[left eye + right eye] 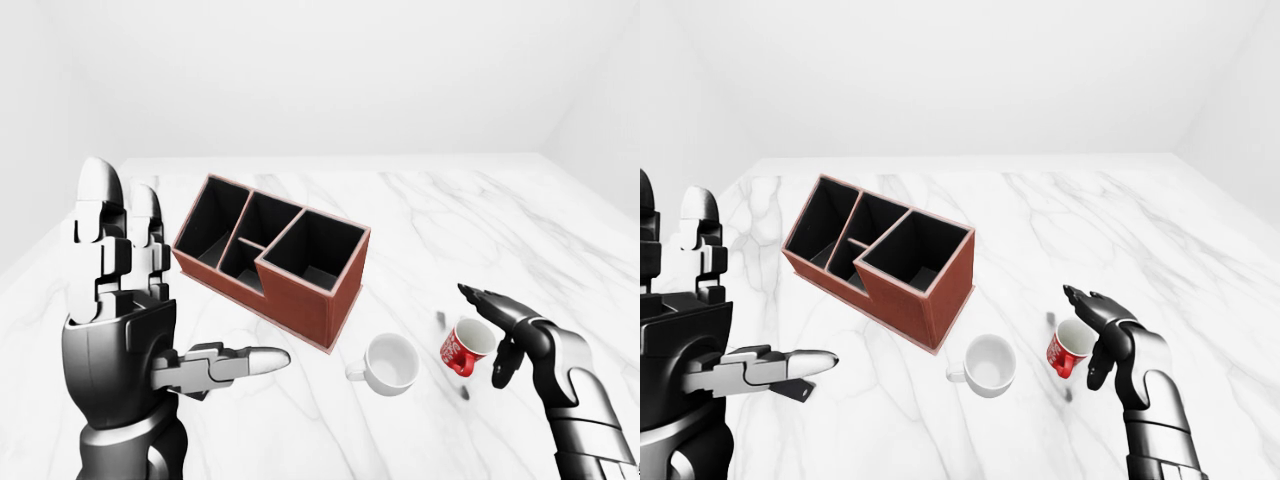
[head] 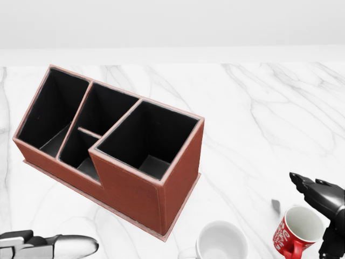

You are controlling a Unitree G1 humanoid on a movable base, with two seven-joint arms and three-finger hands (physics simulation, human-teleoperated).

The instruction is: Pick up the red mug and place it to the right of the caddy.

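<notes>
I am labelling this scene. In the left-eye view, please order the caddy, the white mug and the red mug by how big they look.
1. caddy, clearly the largest.
2. white mug.
3. red mug, partly hidden by the right hand, so the two mugs' true sizes may be alike.

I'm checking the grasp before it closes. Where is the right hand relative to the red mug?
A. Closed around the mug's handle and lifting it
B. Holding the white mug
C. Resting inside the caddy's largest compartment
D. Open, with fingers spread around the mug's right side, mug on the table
D: in the left-eye view the right hand has its fingers spread open beside the red mug, which sits on the marble table, apart from the white mug and the caddy.
</notes>
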